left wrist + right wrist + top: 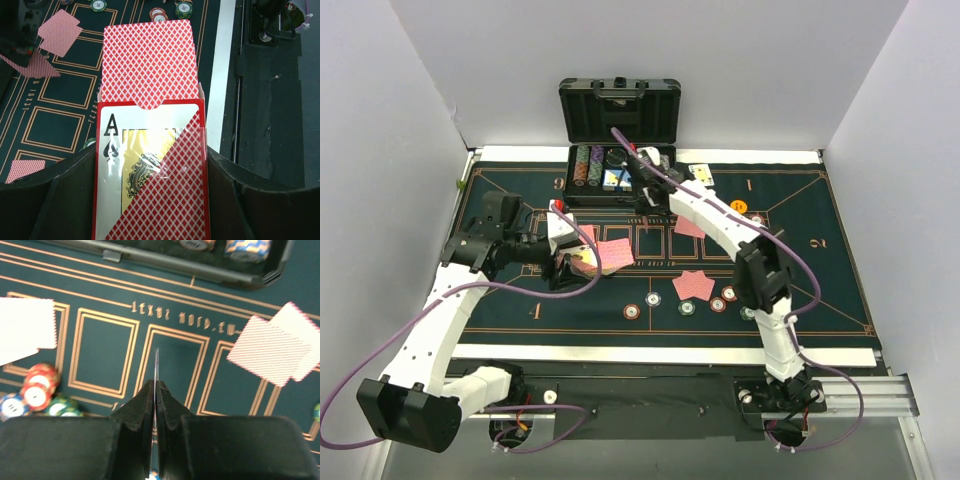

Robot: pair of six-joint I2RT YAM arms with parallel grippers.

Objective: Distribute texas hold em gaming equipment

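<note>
My left gripper (150, 210) is shut on a red card box (150, 175) with an ace of spades on its face. A stack of red-backed playing cards (147, 60) sticks out of the box's open end. In the top view this gripper (570, 262) hovers over the left of the green felt. My right gripper (156, 386) is shut on a single card (156, 365), seen edge-on, above the printed boxes near the case (620, 150). Pairs of dealt cards (693, 285) (690, 228) lie face down. Striped poker chips (687, 306) sit in a row near the front.
The open black case (200, 265) holds racked chip rows at the back. An orange disc (738, 206) and a face-up card (701, 174) lie at the right rear. Red, blue and green chips (35, 392) sit left of my right gripper. Grey walls enclose the table.
</note>
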